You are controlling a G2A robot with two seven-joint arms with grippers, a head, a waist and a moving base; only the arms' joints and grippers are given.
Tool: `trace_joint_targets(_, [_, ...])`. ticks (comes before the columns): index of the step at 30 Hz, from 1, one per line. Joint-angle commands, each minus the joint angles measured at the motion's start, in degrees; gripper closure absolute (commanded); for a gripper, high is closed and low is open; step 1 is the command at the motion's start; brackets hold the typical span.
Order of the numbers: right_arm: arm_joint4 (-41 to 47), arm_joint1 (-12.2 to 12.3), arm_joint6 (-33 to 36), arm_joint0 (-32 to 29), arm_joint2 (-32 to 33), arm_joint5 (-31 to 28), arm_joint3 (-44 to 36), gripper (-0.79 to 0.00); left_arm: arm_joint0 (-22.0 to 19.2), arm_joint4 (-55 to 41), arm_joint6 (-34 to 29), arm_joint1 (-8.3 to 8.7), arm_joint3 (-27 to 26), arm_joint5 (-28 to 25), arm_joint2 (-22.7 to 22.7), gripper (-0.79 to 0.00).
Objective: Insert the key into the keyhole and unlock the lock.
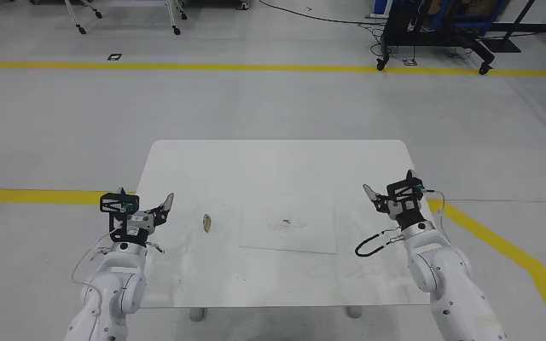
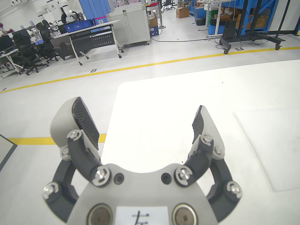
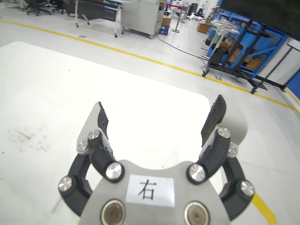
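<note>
**Start pos: nothing gripped, lock sits by L arm**

Top view: left claw [image 1: 145, 201] hangs at the counter's [image 1: 281, 170] left edge and right claw [image 1: 391, 186] at its right edge. Both are spread wide, holding nothing. The small brassy lock [image 1: 207, 223] lies flat just inboard of the left claw and a bit nearer the robot. Its long axis looks approx front-to-back, but it's too tiny to be sure. On the clear mat [image 1: 316, 240] mid-counter is a thin dark sliver among scuffs, which I take for the key [image 1: 286, 224]. It's somewhat nearer the right claw.

Left wrist view: left claw [image 2: 140, 105] is wide open w/ nothing between the pads, and bare counter and a mat [image 2: 269, 146] corner lie beyond.

Right wrist view: right claw [image 3: 159, 100] is wide open and empty, w/ the key [image 3: 24, 135] flat on the counter, well off from it.

My call: lock w/ left, key w/ right.
</note>
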Motion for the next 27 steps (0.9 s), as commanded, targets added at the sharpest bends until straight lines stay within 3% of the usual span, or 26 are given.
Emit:
trace_joint_targets(1, [-0.8, 0.01, 0.19, 1.92, -1.37, -2.94, 1.45, -0.785, 0.0, 0.0, 0.0, 0.0, 0.0, 0.0, 0.0, -0.785])
trace_joint_targets(11, [-5.79, -0.09, 0.16, 11.85, -11.38, -22.11, 8.25, -0.785, 0.0, 0.0, 0.0, 0.0, 0.0, 0.0, 0.0, -0.785])
trace_joint_targets(22, [-7.86, -1.64, -4.13, 28.16, -24.38, -42.3, 27.46, -0.785, 0.0, 0.0, 0.0, 0.0, 0.0, 0.0, 0.0, -0.785])
trace_joint_targets(24, [-7.6, -2.23, -3.37, 30.91, -26.48, -43.37, 30.99, -0.48, 0.0, 0.0, 0.0, 0.0, 0.0, 0.0, 0.0, -0.785])
trace_joint_targets(25, [-7.4, -2.52, -2.91, 32.17, -27.52, -44.06, 32.59, -0.366, 0.0, 0.0, 0.0, 0.0, 0.0, 0.0, 0.0, -0.785])
trace_joint_targets(27, [-7.18, -3.08, -2.27, 34.29, -29.39, -45.05, 35.36, -0.314, 0.0, 0.0, 0.0, 0.0, 0.0, 0.0, 0.0, -0.785])
